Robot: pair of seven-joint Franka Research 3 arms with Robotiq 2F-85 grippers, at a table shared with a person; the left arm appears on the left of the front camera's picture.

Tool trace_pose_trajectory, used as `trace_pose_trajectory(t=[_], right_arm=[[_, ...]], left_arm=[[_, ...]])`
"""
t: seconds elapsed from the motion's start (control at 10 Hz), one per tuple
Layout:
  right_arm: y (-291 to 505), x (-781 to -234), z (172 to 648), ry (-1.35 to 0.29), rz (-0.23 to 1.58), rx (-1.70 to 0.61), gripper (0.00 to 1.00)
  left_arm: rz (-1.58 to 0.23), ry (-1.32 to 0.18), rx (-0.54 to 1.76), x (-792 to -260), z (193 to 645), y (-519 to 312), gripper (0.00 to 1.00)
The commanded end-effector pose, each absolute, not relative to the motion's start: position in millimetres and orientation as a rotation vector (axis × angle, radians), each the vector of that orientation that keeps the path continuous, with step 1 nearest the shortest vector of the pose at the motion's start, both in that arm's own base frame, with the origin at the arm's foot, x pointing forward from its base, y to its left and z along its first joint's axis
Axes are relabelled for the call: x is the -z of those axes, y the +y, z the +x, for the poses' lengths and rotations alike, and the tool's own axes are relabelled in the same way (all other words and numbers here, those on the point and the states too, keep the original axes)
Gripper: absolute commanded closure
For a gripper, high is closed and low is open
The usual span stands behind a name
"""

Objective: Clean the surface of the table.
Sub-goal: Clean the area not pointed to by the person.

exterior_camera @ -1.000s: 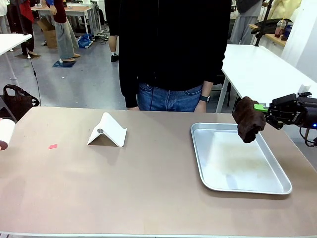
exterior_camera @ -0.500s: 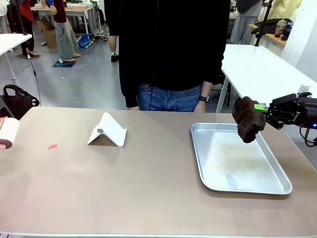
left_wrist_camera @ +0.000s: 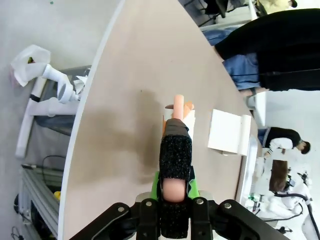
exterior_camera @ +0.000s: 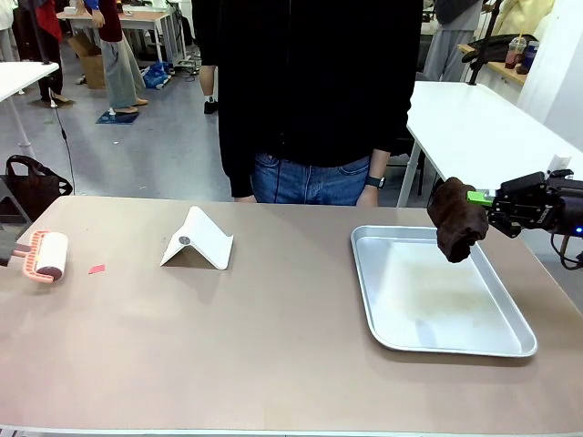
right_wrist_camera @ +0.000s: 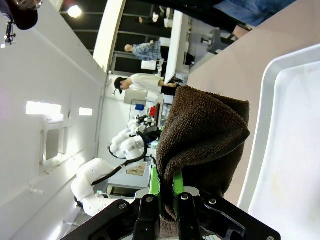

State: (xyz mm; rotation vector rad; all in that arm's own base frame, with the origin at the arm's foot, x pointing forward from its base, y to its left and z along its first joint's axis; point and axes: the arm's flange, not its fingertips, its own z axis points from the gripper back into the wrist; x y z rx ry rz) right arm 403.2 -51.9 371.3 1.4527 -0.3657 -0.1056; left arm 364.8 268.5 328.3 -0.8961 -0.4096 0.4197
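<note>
Works across the table (exterior_camera: 273, 355), the wide tan-brown top running from the near edge of the front view to the person (exterior_camera: 310, 100) standing at its far side. Grips a lint roller (exterior_camera: 47, 256) in the left gripper (left_wrist_camera: 175, 186), fingers closed tight on the black foam handle with a green pad pressed to either side, a hold that looks firm enough to bear down on the roll without it twisting. Holds the white roll low at the table's left end, on the surface or just over it; cannot tell which from the shadow beneath. Aims it toward a small red scrap (exterior_camera: 97, 269) lying near on the bare top, probably the first bit of litter to be lifted. Carries a dark brown cloth (exterior_camera: 455, 220) in the right gripper (exterior_camera: 480, 202), fingers shut on a bunched fold with almost no gap between them, the loose end hanging free. Hangs that cloth over the far right corner of the metal tray (exterior_camera: 437, 300), clear of the tray floor, seemingly parked out of the roller's way and ready for wiping. Leaves a white folded card (exterior_camera: 198, 239) standing tent-wise left of centre, between scrap and tray and well apart from both grippers; likely something to steer round or shift before that patch can be cleaned. Looks barely started, with the scrap not yet picked up.
</note>
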Motion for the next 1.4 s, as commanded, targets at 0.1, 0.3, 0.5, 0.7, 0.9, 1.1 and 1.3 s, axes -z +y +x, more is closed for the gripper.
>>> trace_pose_trajectory(t=[0.1, 0.3, 0.5, 0.7, 0.9, 1.1, 1.3], right_arm=[[-53.6, -377.2, 403.6, -0.343, 1.457, 0.116, 0.89], [-53.6, -377.2, 403.6, -0.343, 1.457, 0.116, 0.89], [-53.6, -377.2, 403.6, -0.343, 1.457, 0.116, 0.89], [-53.6, -377.2, 403.6, -0.343, 1.457, 0.116, 0.89], [-53.6, -377.2, 403.6, -0.343, 1.457, 0.116, 0.89], [-53.6, -377.2, 403.6, -0.343, 1.457, 0.116, 0.89], [-53.6, -377.2, 403.6, -0.343, 1.457, 0.116, 0.89]], left_arm=[[-0.875, -0.381, -0.440, -319.8, 371.2, 247.5, 0.78], [-0.852, -0.320, -0.475, -313.3, 379.0, 243.1, 0.78], [-0.843, -0.243, -0.489, -302.1, 391.6, 241.8, 0.78], [-0.826, -0.195, -0.469, -287.6, 406.4, 229.8, 0.78], [-0.831, -0.168, -0.444, -278.3, 423.6, 217.0, 0.78], [-0.833, -0.157, -0.444, -272.5, 438.6, 208.7, 0.78], [-0.855, -0.162, -0.412, -268.2, 450.1, 196.0, 0.78]])
